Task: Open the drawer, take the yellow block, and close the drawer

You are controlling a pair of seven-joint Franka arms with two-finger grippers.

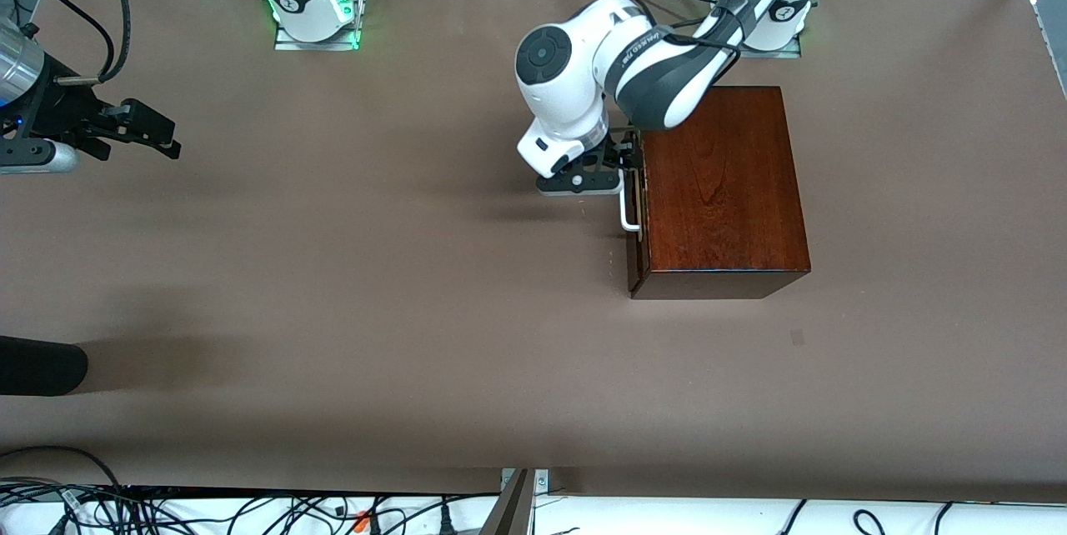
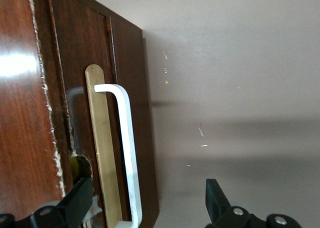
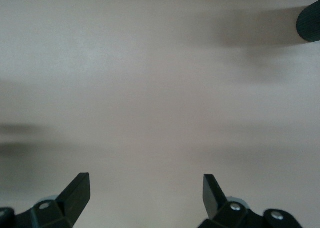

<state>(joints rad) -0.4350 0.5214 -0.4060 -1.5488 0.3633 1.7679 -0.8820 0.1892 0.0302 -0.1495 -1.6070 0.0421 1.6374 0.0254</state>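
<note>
The dark reddish-brown wooden box [image 1: 721, 185] stands toward the left arm's end of the table. Its drawer [image 1: 635, 218] looks shut or nearly so, with the white bar handle [image 1: 628, 208] on its front. My left gripper [image 1: 618, 162] is open at the handle's end nearer the robots' bases. In the left wrist view the left gripper [image 2: 147, 200] straddles the handle [image 2: 127, 153]: one finger [image 2: 80, 198] against the drawer front, the other over the table. A small yellow patch [image 2: 76, 165] shows through a chipped gap; the yellow block is otherwise hidden. My right gripper [image 1: 154, 135] waits open and empty over the table [image 3: 145, 188].
A black rounded object [image 1: 42, 364] lies at the table's edge at the right arm's end and also shows in the right wrist view [image 3: 310, 20]. Cables run along the table edge nearest the front camera. Bare brown tabletop [image 1: 375, 268] stretches in front of the drawer.
</note>
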